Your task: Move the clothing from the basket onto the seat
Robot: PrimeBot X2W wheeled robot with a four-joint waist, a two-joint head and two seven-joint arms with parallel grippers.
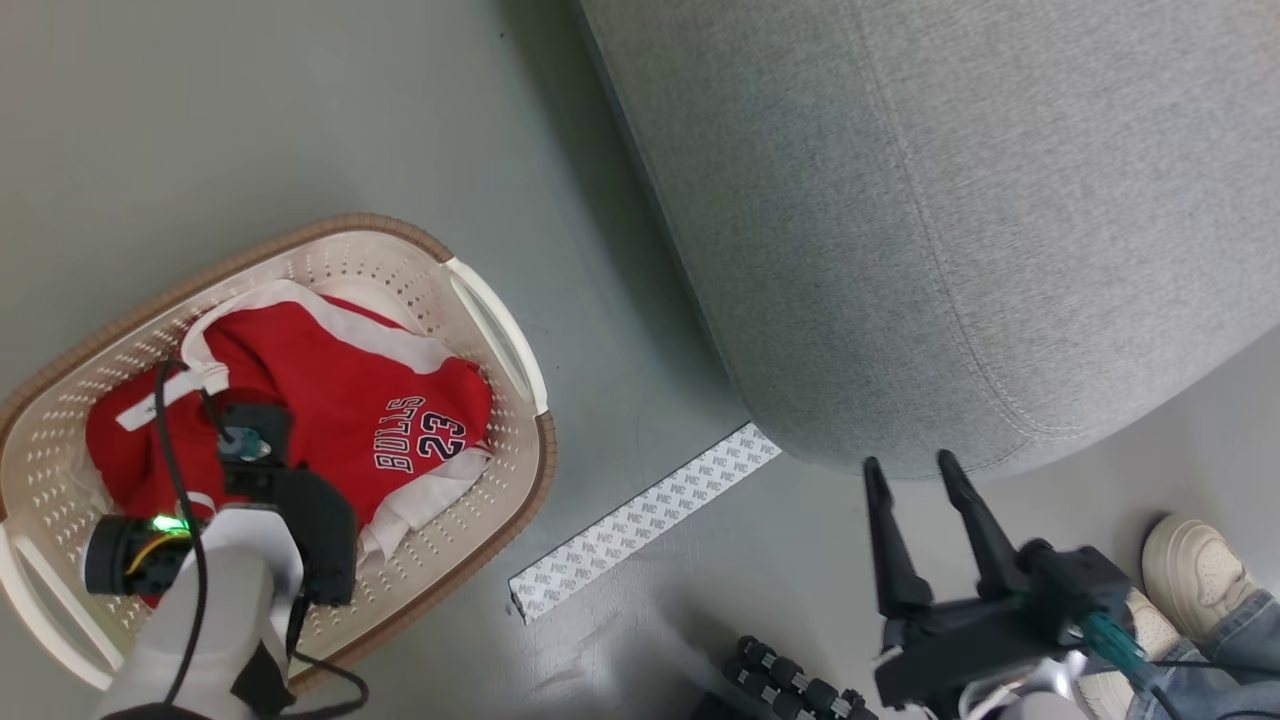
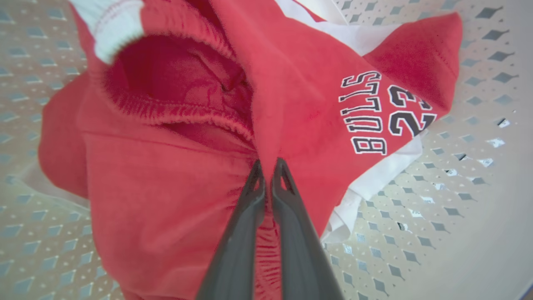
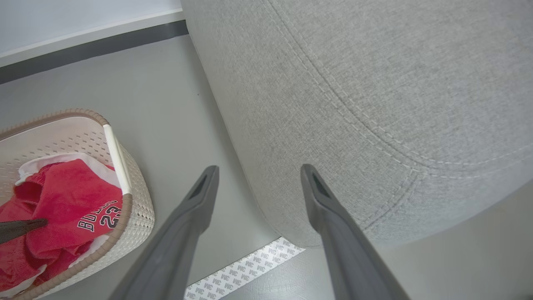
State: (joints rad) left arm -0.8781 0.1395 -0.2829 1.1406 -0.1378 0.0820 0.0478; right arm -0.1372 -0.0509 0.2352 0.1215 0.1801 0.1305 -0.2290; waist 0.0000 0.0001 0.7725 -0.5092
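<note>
The clothing [image 1: 350,400] is a red garment with white trim and dark "BULLS 23" lettering, bunched in the cream basket [image 1: 330,225] on the floor at the left. My left arm reaches down into the basket. In the left wrist view my left gripper [image 2: 267,164] is shut on a gathered fold of the red clothing [image 2: 166,208], above the perforated basket floor [image 2: 458,187]. The big grey seat [image 1: 950,200] stands at the upper right. My right gripper [image 1: 910,462] is open with nothing in it, at the seat's near rounded corner [image 3: 374,83].
A white printed tape strip [image 1: 645,520] lies on the grey floor between basket and seat. A person's pale shoe [image 1: 1190,570] and jeans leg are at the lower right. A dark ribbed part [image 1: 790,685] sits at the bottom edge.
</note>
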